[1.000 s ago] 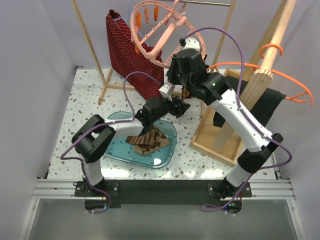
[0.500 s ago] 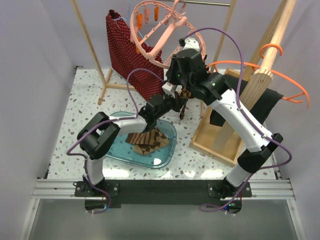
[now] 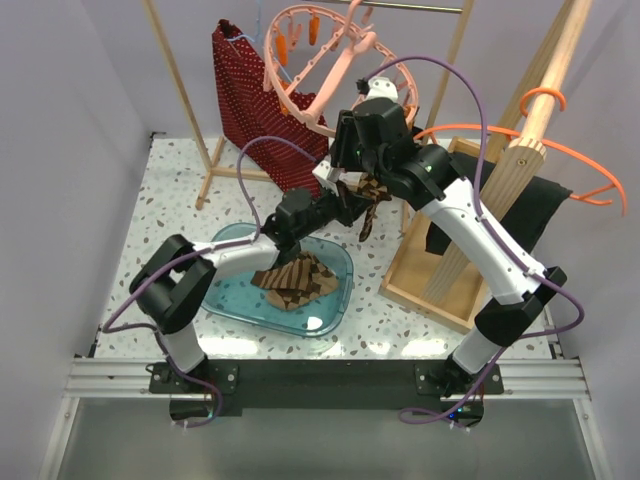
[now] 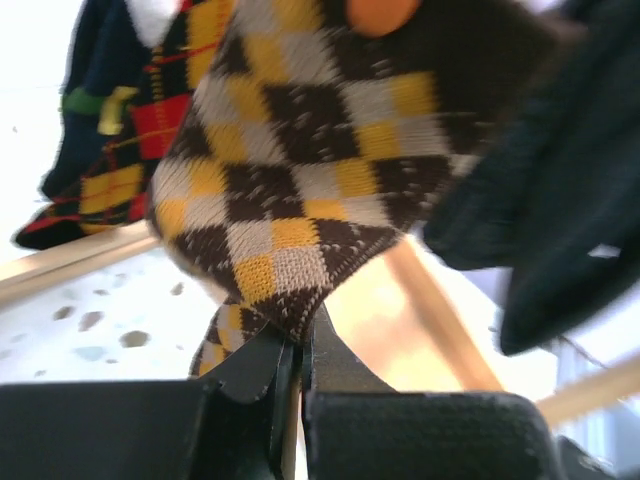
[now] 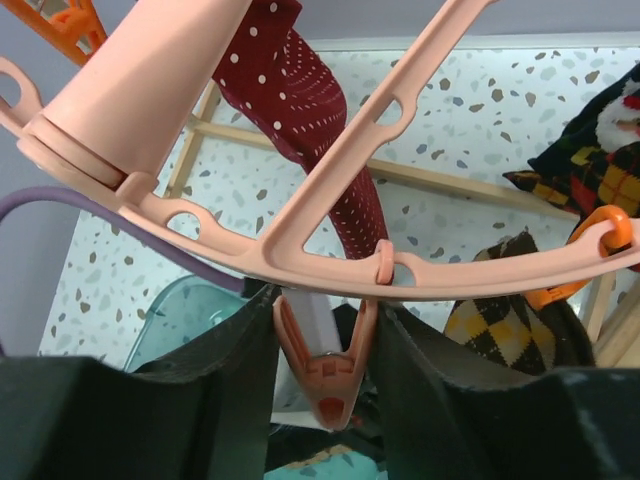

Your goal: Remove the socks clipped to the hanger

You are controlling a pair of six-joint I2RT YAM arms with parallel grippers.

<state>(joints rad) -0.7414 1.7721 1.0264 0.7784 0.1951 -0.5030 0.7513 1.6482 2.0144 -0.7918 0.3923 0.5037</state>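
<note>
A brown-and-tan checkered sock [image 4: 300, 150] hangs from the salmon-pink hanger [image 3: 320, 75], with an orange peg [image 4: 385, 10] at its top edge. My left gripper [image 4: 300, 335] is shut on the sock above its lower end; the top view shows this gripper [image 3: 352, 208] just below the ring. My right gripper [image 5: 325, 300] sits under the hanger ring [image 5: 300, 255], its fingers pressed against both handles of a pink peg [image 5: 330, 380] that holds nothing. A dark sock [image 5: 590, 160] with red and yellow marks hangs further along the ring, and shows to the left in the left wrist view [image 4: 120, 130].
A teal tray [image 3: 225, 290] below holds checkered socks [image 3: 295, 280]. A red dotted garment [image 3: 260, 90] hangs at the back. To the right are a wooden frame [image 3: 440, 270], a thick wooden pole [image 3: 540, 110], a thin orange hanger [image 3: 570, 150] and black cloth [image 3: 540, 205].
My left gripper rose to the hanging checkered sock and shut on it above its lower end. The right gripper's jaws eased apart around the pink peg, and the hanger shifted slightly.
</note>
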